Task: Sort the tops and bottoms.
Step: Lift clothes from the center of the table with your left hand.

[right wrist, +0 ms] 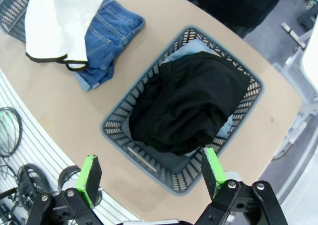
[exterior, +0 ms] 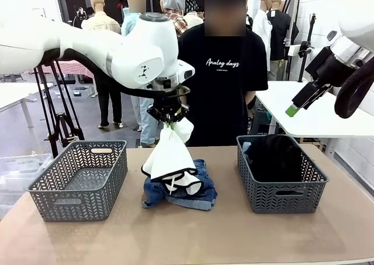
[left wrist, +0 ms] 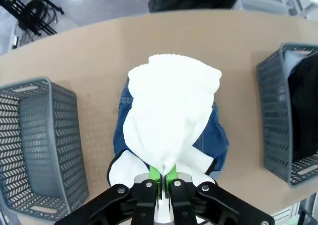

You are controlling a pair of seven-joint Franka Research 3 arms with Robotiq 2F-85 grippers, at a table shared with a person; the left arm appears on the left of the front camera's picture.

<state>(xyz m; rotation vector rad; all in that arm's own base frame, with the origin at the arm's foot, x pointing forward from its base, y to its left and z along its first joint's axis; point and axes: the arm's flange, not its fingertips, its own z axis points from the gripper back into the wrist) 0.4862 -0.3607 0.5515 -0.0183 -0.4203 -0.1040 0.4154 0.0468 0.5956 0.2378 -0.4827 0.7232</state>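
Because the limp white fabric top [left wrist: 171,115] hangs from my left end effector [left wrist: 162,178], clenched on a bunched fold, I judge it light, soft and securely gripped there.

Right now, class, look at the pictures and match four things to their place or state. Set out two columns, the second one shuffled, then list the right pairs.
1. white top
2. black bottoms
3. denim shorts
4. right tool

A. flat on the table
B. open, gripping nothing
C. hanging from the shut left tool
D. inside a grey basket

Pairs: 1-C, 2-D, 3-A, 4-B
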